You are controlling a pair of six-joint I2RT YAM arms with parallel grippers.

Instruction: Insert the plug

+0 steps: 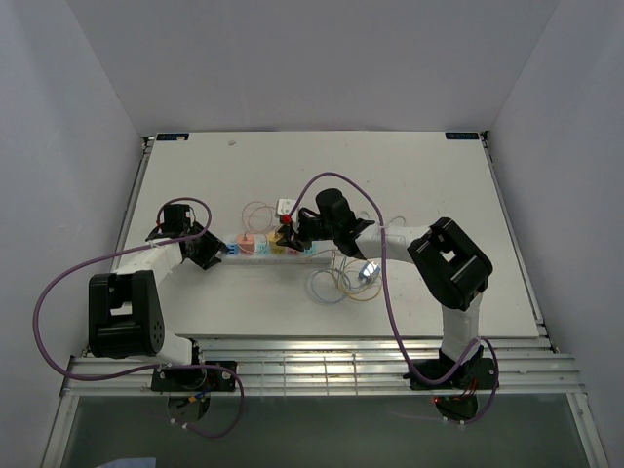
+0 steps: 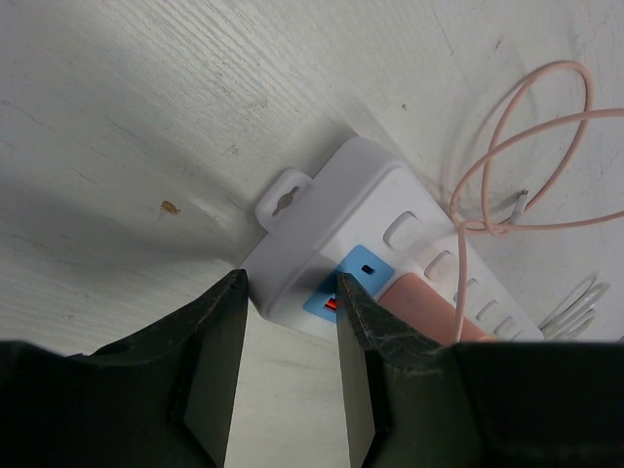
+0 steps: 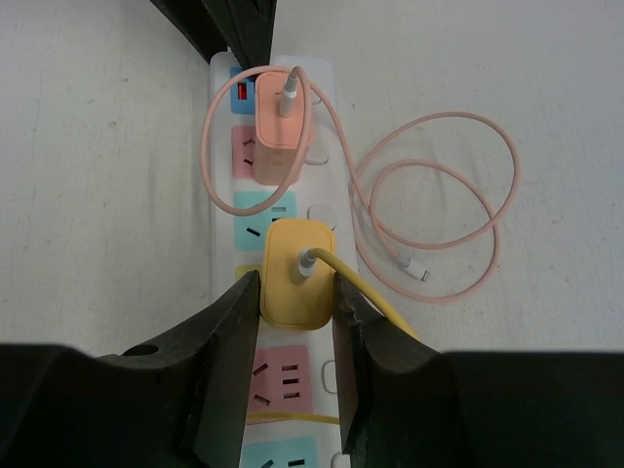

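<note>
A white power strip (image 1: pixel 268 255) with coloured sockets lies mid-table. A yellow plug (image 3: pixel 297 263) with a yellow cable (image 3: pixel 366 288) sits on the strip (image 3: pixel 220 219), over a socket. My right gripper (image 3: pixel 297 283) has a finger pressed against each side of the plug; in the top view it (image 1: pixel 291 234) is above the strip's middle. My left gripper (image 2: pixel 291 283) is closed on the strip's left end (image 2: pixel 390 195), one finger (image 2: pixel 366 331) over the blue socket, the other beside the strip. A pink plug (image 3: pixel 278 127) sits in the strip near that end.
A pink cable (image 3: pixel 439 214) loops on the table beside the strip. White and yellow cable coils (image 1: pixel 327 285) and a small silver object (image 1: pixel 370 272) lie in front of the strip. A white adapter (image 1: pixel 286 206) lies behind it.
</note>
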